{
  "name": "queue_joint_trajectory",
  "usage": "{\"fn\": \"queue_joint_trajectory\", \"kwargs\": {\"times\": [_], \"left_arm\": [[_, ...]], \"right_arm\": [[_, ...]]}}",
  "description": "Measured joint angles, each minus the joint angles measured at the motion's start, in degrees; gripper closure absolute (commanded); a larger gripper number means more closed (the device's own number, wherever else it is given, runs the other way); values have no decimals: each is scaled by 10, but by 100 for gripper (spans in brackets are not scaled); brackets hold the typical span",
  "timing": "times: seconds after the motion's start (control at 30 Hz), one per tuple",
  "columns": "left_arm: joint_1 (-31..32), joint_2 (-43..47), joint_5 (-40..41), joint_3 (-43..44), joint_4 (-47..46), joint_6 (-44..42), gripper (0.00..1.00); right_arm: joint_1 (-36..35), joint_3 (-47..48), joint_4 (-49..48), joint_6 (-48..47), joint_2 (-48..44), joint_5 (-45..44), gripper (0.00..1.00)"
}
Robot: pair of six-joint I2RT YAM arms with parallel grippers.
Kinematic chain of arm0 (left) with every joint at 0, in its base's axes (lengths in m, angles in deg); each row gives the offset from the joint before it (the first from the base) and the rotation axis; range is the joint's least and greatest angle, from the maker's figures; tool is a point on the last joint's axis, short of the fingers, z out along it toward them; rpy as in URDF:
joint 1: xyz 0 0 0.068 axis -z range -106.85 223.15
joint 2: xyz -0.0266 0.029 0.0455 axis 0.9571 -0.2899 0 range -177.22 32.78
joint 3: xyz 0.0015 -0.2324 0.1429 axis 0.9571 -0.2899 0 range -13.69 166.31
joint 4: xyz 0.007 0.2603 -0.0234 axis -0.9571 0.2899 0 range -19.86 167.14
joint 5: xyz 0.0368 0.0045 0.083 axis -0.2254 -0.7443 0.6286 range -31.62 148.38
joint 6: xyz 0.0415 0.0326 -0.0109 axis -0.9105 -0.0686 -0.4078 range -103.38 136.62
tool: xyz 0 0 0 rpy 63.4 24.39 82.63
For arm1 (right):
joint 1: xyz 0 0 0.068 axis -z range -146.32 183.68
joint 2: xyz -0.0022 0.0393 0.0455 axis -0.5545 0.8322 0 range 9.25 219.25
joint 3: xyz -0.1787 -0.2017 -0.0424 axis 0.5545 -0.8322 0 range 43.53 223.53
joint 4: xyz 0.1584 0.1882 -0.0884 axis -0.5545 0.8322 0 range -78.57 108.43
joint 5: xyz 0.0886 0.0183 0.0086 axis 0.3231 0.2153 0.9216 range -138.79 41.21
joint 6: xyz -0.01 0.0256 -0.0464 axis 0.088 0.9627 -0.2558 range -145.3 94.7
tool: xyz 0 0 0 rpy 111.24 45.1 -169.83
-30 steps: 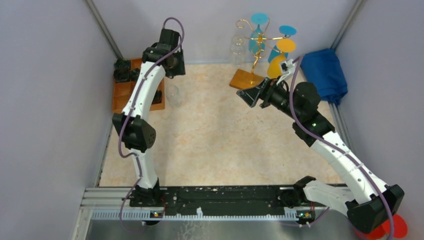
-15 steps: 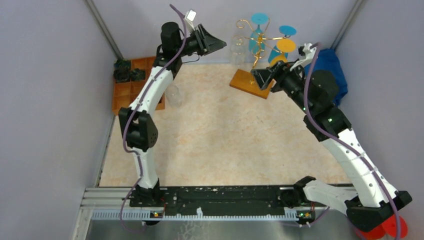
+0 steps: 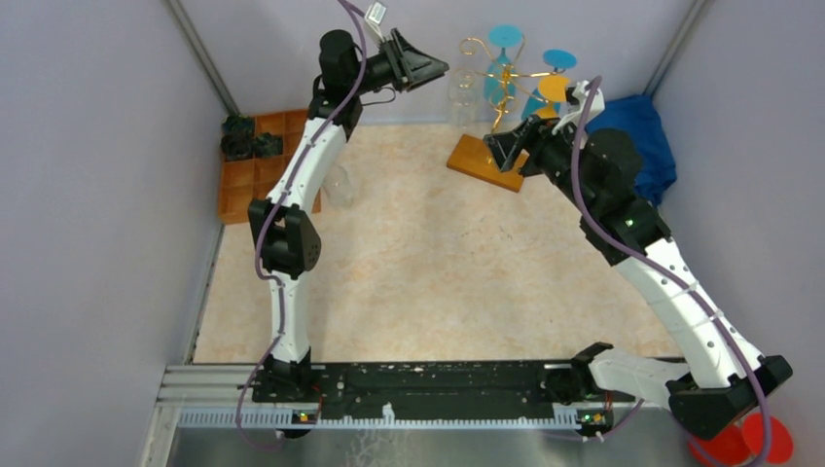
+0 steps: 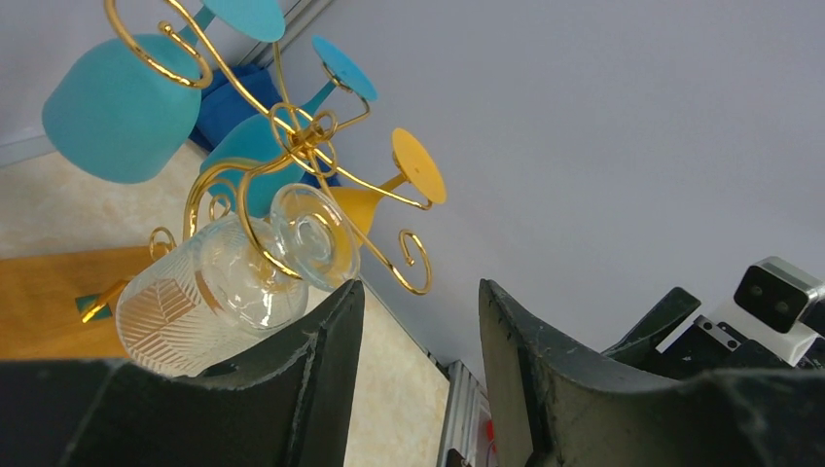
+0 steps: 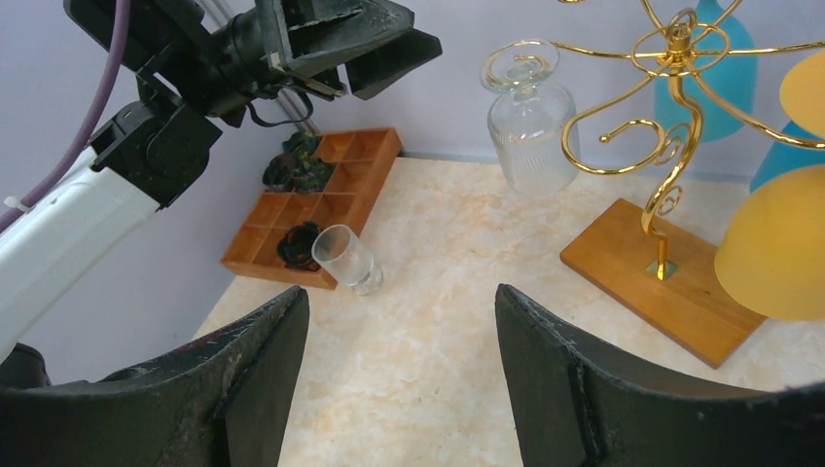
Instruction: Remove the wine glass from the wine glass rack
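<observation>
The bench [image 3: 428,272] has a pale, marbled beige top. At its far left edge lies an orange compartmented tray [image 3: 248,180], with a small clear glass [image 5: 348,258] just beside it. Toward the far right, the wine glass rack [image 3: 482,161] stands on its flat wooden base. A blue cloth [image 3: 637,136] is bunched at the far right corner.

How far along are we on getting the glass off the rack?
Possibly done: a clear glass on the table by the tray. In hand: left claw open near the hanging glass, not gripping; right claw open, empty. Left: lift that glass off the rack; teal glasses and a yellow one hang there too.
</observation>
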Motion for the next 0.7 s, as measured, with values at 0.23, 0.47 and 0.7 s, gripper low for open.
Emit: {"fn": "queue_joint_trajectory", "kwargs": {"times": [0.23,0.47,0.7], "left_arm": [[0,-4,1,9,-3,2,47],[2,-6,3,9,6,-9,47],[9,-5,7,4,20,-33,48]], "right_arm": [[0,0,0,1,2,-2,34],[12,111,4,4,119,9,40],[27,224,1,22,248,36,50]]}}
